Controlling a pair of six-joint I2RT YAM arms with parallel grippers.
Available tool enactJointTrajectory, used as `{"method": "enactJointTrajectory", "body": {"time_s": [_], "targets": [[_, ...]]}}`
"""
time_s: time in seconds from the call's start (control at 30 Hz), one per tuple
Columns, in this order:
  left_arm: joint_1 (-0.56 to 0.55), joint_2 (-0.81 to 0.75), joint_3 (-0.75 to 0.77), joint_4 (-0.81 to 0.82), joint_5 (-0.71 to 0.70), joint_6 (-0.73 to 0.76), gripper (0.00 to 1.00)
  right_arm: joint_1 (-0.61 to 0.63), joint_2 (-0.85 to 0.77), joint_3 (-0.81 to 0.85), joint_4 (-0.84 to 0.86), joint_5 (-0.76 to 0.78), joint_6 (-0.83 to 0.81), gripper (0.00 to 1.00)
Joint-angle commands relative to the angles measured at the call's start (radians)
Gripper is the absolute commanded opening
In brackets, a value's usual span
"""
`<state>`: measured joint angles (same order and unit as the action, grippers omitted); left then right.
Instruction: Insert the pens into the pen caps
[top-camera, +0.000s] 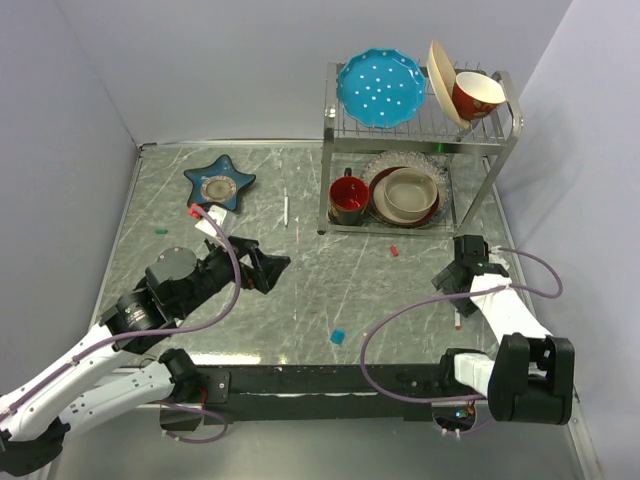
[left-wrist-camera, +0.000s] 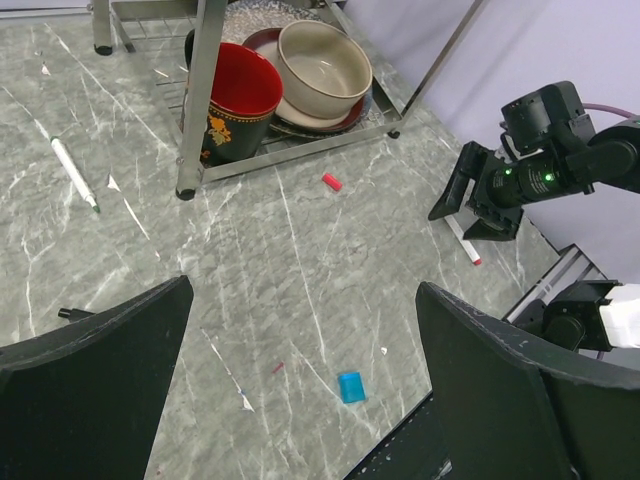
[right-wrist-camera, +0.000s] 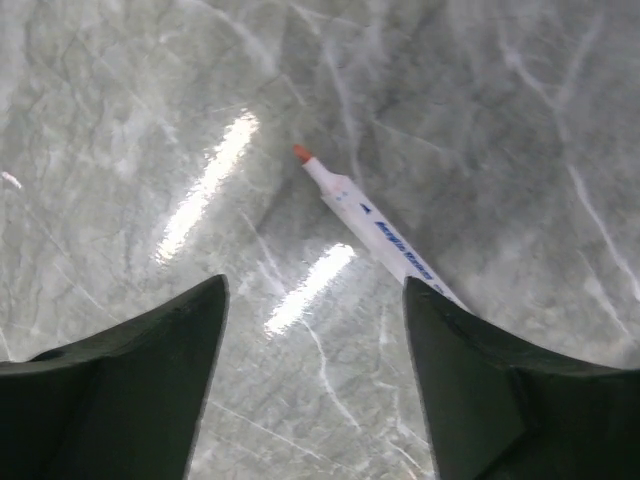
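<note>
Right wrist view is showing the right gripper (right-wrist-camera: 315, 290) spreading wide over the red-tipped pen (right-wrist-camera: 385, 235), which is lying toward one o'clock. The left gripper (left-wrist-camera: 302, 290) is gaping wide, with the blue cap (left-wrist-camera: 350, 386) lying at five o'clock.

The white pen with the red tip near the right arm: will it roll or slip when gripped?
The slim white pen with the red tip looks round and lies flat on the glossy grey marble tabletop, so a sideways push would probably roll it. It seems rigid and light. Its smooth plastic may slip when pinched.
</note>
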<state>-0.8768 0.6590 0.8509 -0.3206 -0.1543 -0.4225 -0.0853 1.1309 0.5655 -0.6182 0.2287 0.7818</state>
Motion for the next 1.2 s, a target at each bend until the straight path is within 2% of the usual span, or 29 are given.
{"method": "enactJointTrajectory", "body": {"time_s": [0.0,0.13,0.27,0.4,0.43,0.5,0.67,0.87,1.1,1.17], "targets": [[-0.005,0.001,0.031,0.023,-0.010,0.013,0.99,-0.005,0.032,0.042,0.066,-0.061,-0.067,0.71],[-0.004,0.005,0.031,0.015,-0.027,0.014,0.99,-0.005,0.050,0.048,0.064,-0.071,-0.079,0.68],[-0.005,0.001,0.031,0.014,-0.039,0.019,0.99,-0.004,0.001,0.077,0.035,-0.030,-0.099,0.69],[-0.004,-0.004,0.028,0.022,-0.039,0.019,0.99,-0.005,-0.017,0.117,-0.006,0.119,-0.104,0.79],[-0.005,-0.004,0.028,0.022,-0.036,0.021,0.99,-0.008,-0.007,0.122,-0.011,0.142,-0.083,0.85],[-0.004,-0.004,0.031,0.020,-0.033,0.021,0.99,-0.013,0.055,0.140,-0.032,0.185,-0.058,0.89],[-0.004,-0.007,0.028,0.025,-0.027,0.021,0.99,-0.024,0.190,0.182,-0.025,0.193,-0.049,0.89],[-0.005,-0.004,0.028,0.023,-0.027,0.025,0.99,-0.030,0.236,0.140,0.041,0.124,-0.062,0.85],[-0.004,-0.004,0.027,0.026,-0.028,0.028,0.99,-0.028,0.193,0.108,0.058,0.049,-0.067,0.69],[-0.004,-0.002,0.028,0.023,-0.030,0.028,0.99,-0.028,0.181,0.096,0.060,0.035,-0.062,0.68]]}}
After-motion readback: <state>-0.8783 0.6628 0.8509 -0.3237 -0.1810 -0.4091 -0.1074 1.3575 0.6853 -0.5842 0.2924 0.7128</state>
